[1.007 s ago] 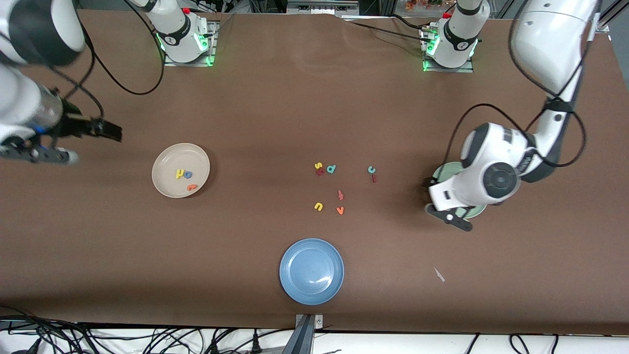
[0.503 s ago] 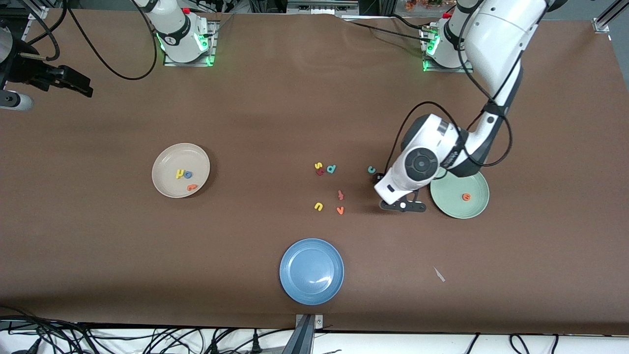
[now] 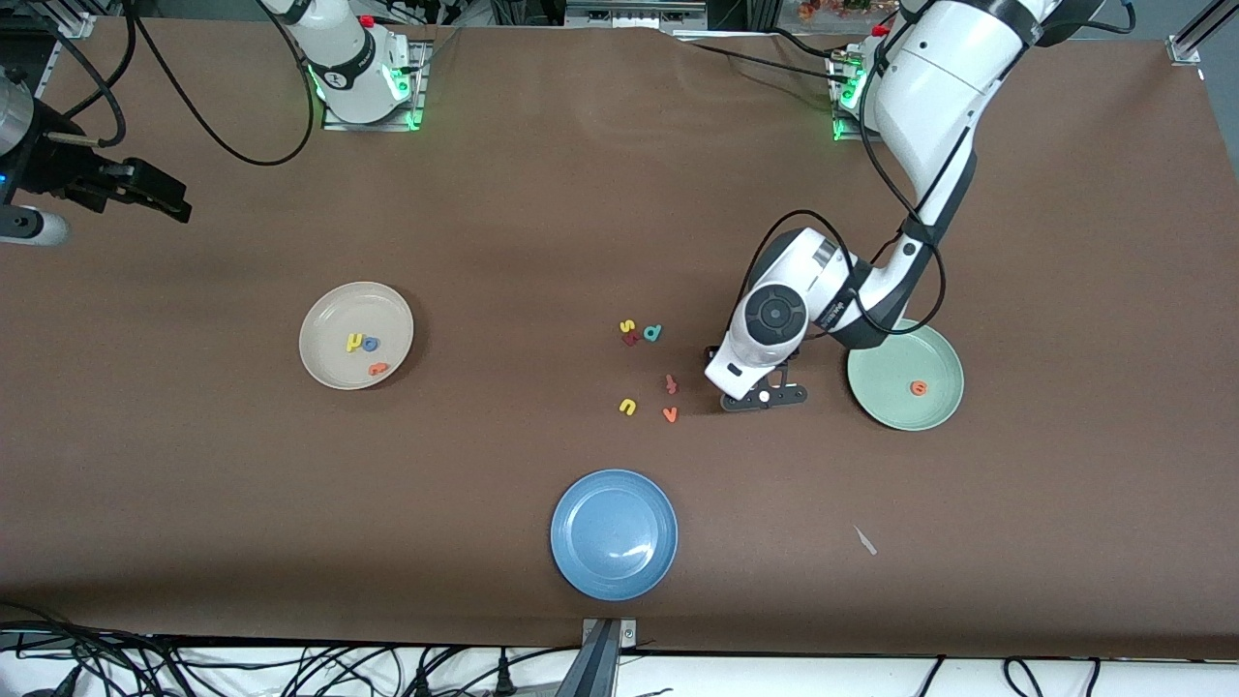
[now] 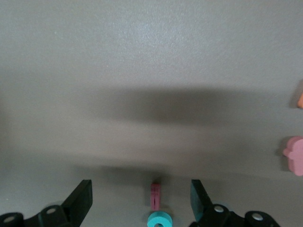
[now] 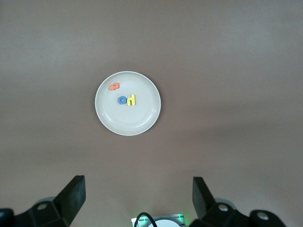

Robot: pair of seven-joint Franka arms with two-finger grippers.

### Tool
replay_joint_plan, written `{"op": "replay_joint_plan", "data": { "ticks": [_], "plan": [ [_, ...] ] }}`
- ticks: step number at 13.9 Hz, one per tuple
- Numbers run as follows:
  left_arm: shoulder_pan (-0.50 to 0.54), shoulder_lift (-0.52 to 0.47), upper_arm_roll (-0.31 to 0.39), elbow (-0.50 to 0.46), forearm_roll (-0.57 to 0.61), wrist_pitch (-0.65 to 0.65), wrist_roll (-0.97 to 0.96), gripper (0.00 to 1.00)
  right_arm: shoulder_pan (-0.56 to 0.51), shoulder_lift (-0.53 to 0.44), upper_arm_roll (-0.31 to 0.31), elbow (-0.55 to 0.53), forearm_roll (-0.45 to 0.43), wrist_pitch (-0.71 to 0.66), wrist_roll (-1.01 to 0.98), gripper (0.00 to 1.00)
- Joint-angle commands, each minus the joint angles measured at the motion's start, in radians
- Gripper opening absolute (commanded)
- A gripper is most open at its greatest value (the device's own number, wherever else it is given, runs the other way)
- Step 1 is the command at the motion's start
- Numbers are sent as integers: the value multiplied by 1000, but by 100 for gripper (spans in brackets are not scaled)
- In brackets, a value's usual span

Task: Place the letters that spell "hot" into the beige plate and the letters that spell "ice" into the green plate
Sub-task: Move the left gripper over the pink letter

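The blue plate (image 3: 614, 533), nearest the camera and well apart from the green plate (image 3: 934, 411), plays no part. The first hazards are the strays, which lie a little nearer the camera than the pick and toward the right arm's end from the green plate: an orange v (image 3: 669, 414), a yellow u (image 3: 627, 407) and a reddish letter (image 3: 670, 384). A sideways drift on the way down could scatter them.

The likelier fault is at the pick itself. The left gripper (image 4: 141, 187) hangs low over the table just beside the green plate, on the side toward the right arm's end, its fingers spread wide and grasping nothing. Between them lies the dark red i (image 4: 155, 196), slightly off the midline, with the teal c (image 4: 159, 220) at its end, touching or nearly so. If the fingers come together here they might catch both letters, or pinch the thin i and flick the c away. The i could also twist out of a loose grip.

The e (image 3: 918, 388) lies in the green plate.

Well apart toward the right arm's end, the beige plate (image 3: 329, 319) holds the h (image 3: 354, 342), o (image 3: 370, 343) and t (image 3: 377, 368). The right gripper (image 5: 138, 189) waits high over that end, fingers apart and empty.
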Motion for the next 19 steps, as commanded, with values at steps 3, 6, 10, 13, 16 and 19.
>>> {"op": "replay_joint_plan", "data": {
  "ticks": [3, 6, 10, 13, 16, 19],
  "plan": [
    [10, 4, 2, -21, 19, 5, -3, 34, -12, 15, -1, 36, 17, -15, -21, 100],
    [-7, 15, 1, -20, 17, 9, -5, 28, -12, 15, -1, 39, 16, -13, -19, 100],
    [-9, 18, -2, -20, 16, 10, -7, 28, -14, 18, -1, 36, 16, -13, -19, 100],
    [-7, 18, -2, -20, 13, 12, -22, 27, -14, 20, -1, 36, 16, -13, -16, 100],
    [2, 18, -2, -20, -74, 39, -22, 12, -15, 23, -1, 36, 16, -13, -18, 100],
    [5, 21, -2, -20, -98, 41, -24, 0, -15, 23, -2, 36, 16, -13, -18, 100]
  ]
}}
